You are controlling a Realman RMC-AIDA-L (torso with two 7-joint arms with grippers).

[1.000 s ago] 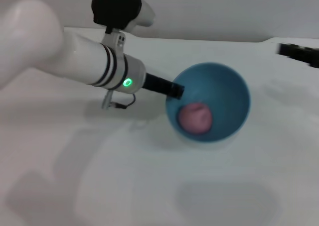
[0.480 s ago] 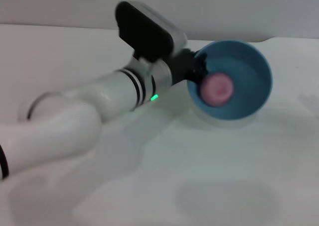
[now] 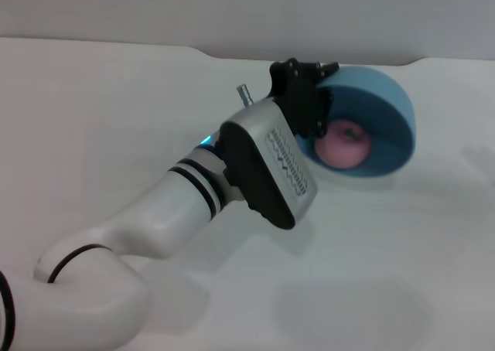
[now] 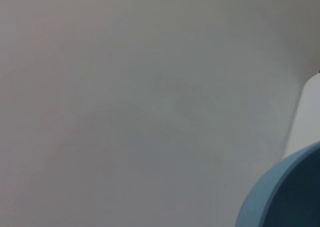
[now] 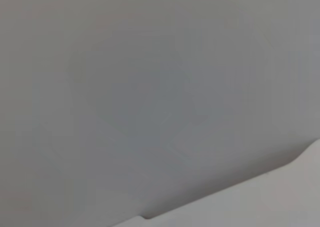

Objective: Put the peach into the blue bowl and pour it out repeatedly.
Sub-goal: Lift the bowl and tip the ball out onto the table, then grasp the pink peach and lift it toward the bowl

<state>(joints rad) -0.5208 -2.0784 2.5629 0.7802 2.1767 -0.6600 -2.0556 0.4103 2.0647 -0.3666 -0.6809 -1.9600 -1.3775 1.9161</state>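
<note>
White tabletop [image 3: 387,274] under a pale wall. My left gripper [image 3: 313,107] is clamped on the left rim of the blue bowl [image 3: 390,115], holding it tipped on its side, its mouth turned toward my head camera. Inside, the peach [image 3: 344,144] rests low, just beside my fingers.

no legible text, labels, numbers or signs

The left gripper [image 3: 319,107] covers the left rim of the blue bowl [image 3: 390,107] and part of the peach [image 3: 344,144]; its fingers cannot be made out.
</note>
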